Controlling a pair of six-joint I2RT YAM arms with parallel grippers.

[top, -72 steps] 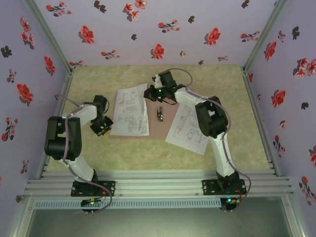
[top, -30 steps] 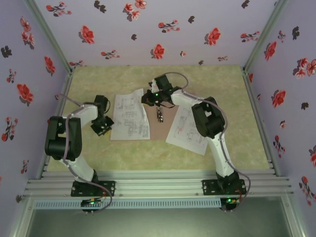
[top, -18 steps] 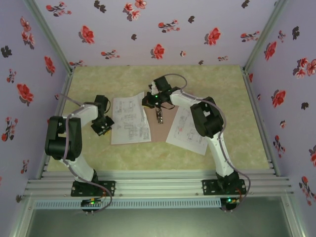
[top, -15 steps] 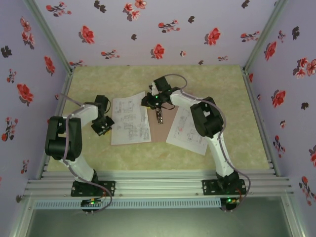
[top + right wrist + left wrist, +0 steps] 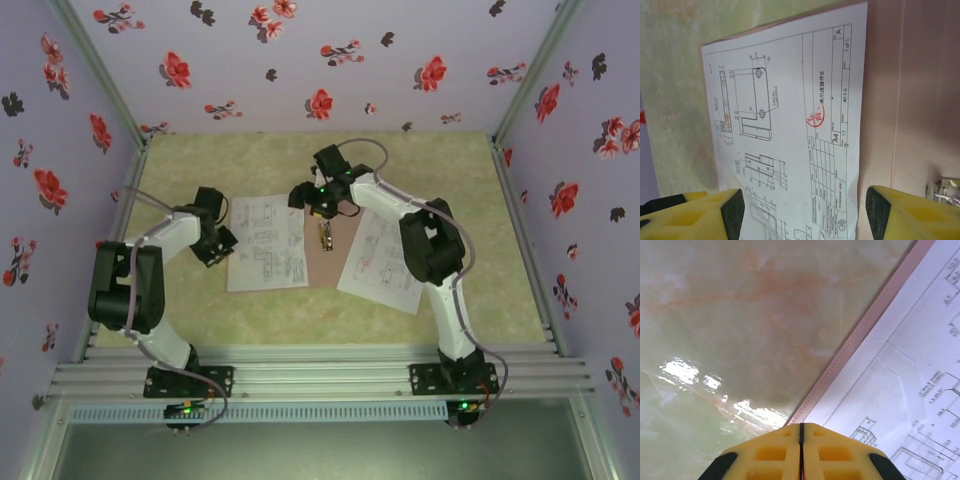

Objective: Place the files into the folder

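The folder [image 5: 322, 262] lies open and flat in the middle of the table [image 5: 200, 165], with a small metal clip [image 5: 324, 235] on its inner face near the fold. The first sheet [image 5: 265, 243], a white page of line drawings, lies flat on the folder's left half. A narrow strip of the folder's pink edge [image 5: 850, 340] shows along the sheet's outer side [image 5: 900, 390]. The second sheet [image 5: 380, 262] lies tilted to the right of the clip, partly on the folder's right half. Its left edge lies on the folder, not far from the fold.

The right claw [image 5: 306, 198] hangs over the far end of the folder, by the first sheet's far right corner. Its wrist camera shows the two yellow fingers [image 5: 700, 215] spread wide apart with nothing between them. Below the gap lie the drawing page [image 5: 785, 125], the bare folder card [image 5: 900, 75] and, at the lower right, a bit of the clip [image 5: 942, 187].

The left claw [image 5: 222, 243] sits just beside the folder's left edge. Its yellow pads [image 5: 775, 452] are pressed together, holding nothing, the tips [image 5: 801, 427] pointing at the spot where the pink edge meets the marbled tabletop [image 5: 740, 315]. Whether they touch the surface I cannot tell.

Flowered walls [image 5: 300, 60] enclose the table.
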